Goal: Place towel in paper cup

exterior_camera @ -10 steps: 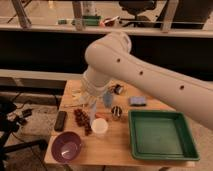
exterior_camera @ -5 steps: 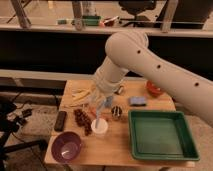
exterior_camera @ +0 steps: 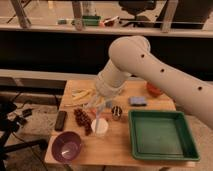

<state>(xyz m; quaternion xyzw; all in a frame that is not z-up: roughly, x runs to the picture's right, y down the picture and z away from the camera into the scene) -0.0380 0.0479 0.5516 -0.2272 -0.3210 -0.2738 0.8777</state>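
still, the end effector (exterior_camera: 99,112) holds the towel (exterior_camera: 93,103) above the paper cup (exterior_camera: 99,129).

Cup (exterior_camera: 99,128) showing white, bowl (exterior_camera: 67,147) purple, tray (exterior_camera: 162,135) green, block (exterior_camera: 138,101) blue, arm (exterior_camera: 150,70) cream, table (exterior_camera: 115,145) tan; gripper (exterior_camera: 101,109) hanging over cup.

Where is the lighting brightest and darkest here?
Camera view: brightest on the pale arm and the wooden table; the gripper, just above the paper cup, looks dimmer beneath the arm; darkest in the band behind the table.

No legible txt or labels.
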